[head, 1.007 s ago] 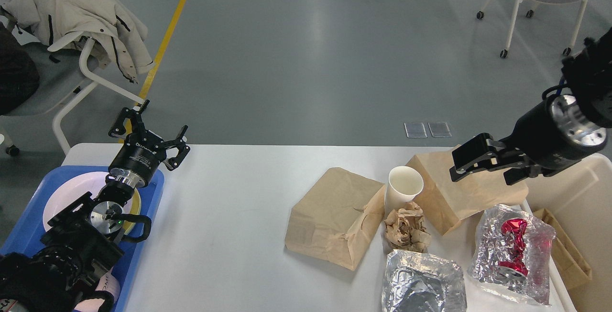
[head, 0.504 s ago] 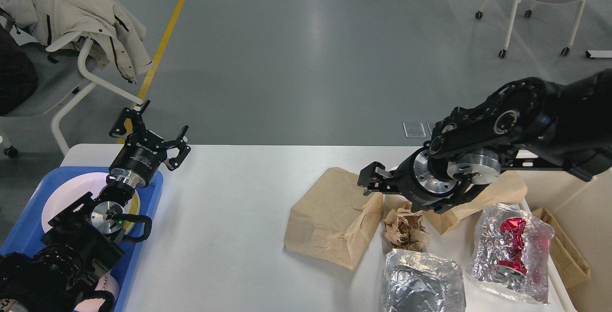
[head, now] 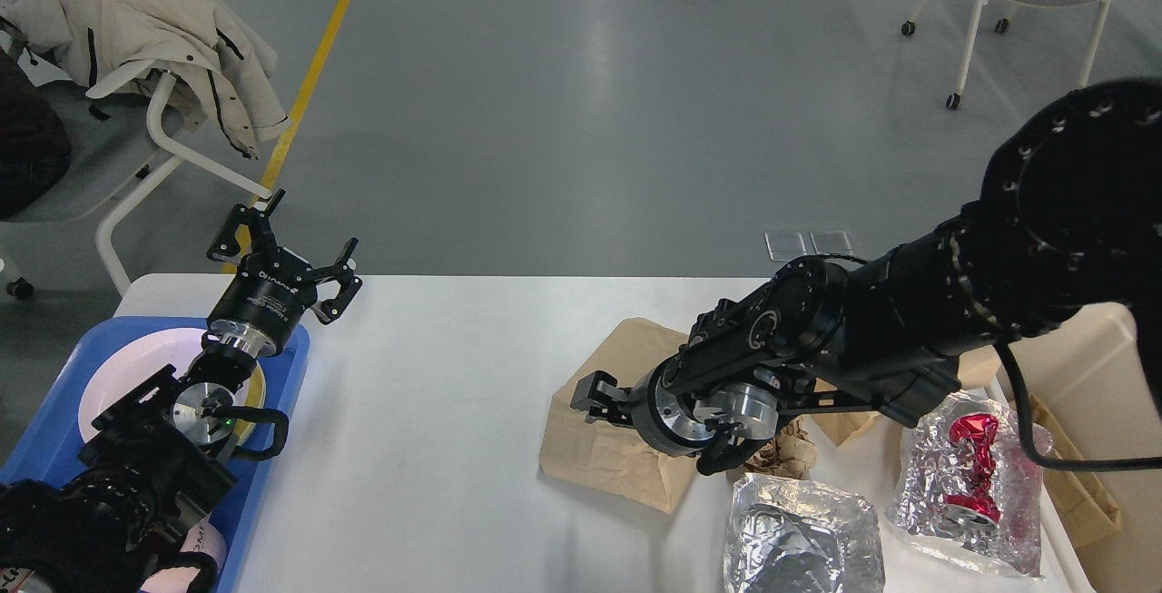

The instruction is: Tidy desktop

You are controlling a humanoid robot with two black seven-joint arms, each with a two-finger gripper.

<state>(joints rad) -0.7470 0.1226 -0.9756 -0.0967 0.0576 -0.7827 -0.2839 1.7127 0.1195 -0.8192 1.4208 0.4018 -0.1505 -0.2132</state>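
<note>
The white desktop (head: 436, 375) fills the lower half of the head view. My left gripper (head: 300, 239) is open and empty, raised over the far corner of the blue tray (head: 45, 448). My right arm reaches leftward across the right side of the desktop. Its gripper (head: 595, 398) is low over the left part of a brown paper bag (head: 617, 461); its fingers are dark and I cannot tell them apart. The arm hides the paper cup and most of a second brown bag (head: 840, 425).
Crumpled brown paper (head: 790, 452), a foil container (head: 803, 543) and a foil wrap with a red object (head: 971, 475) lie at the front right. A cream bin (head: 1098, 375) stands at the right edge. A white plate (head: 136, 366) lies in the blue tray. Chairs stand beyond the table.
My right arm has swung left and down, from above the far-right bag to over the nearer brown bag, and now covers the cup. My left arm has not moved.
</note>
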